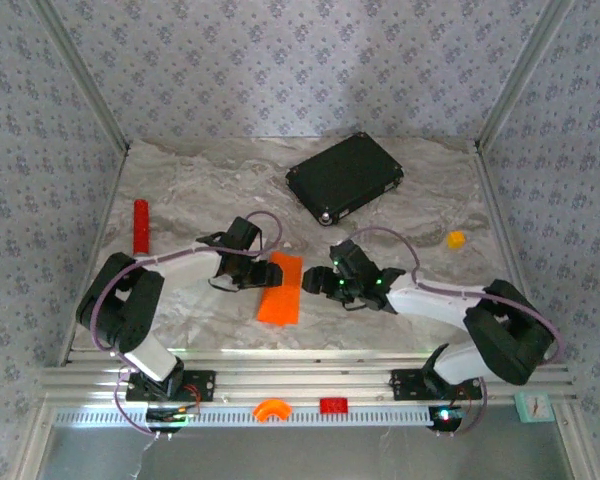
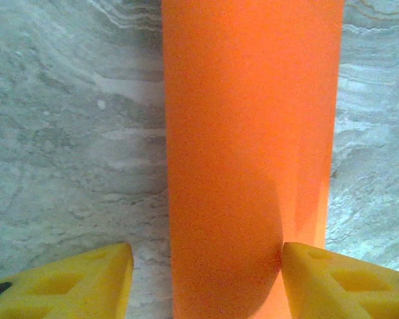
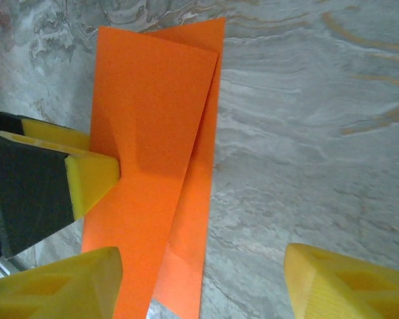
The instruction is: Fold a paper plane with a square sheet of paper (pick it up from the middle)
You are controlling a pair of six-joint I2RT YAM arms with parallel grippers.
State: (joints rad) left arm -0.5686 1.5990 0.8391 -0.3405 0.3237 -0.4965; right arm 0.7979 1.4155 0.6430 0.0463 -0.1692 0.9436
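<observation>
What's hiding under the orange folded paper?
The folded bright orange sheet of paper lies on the grey marbled tabletop, which shows around it. Its top flap covers a lower orange layer that peeks out along one edge. Anything directly beneath is hidden.

Paper (image 1: 280, 288) bright orange; table (image 1: 210, 190) grey marbled; case (image 1: 344, 178) black.

Left wrist view cuts the orange paper (image 2: 253, 133) at top and bottom.

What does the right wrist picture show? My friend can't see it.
Folded orange paper lies flat on the marble table, its top layer slanted. A yellow fingertip of the left end effector touches its left edge; the right end effector is open at the bottom.
</observation>
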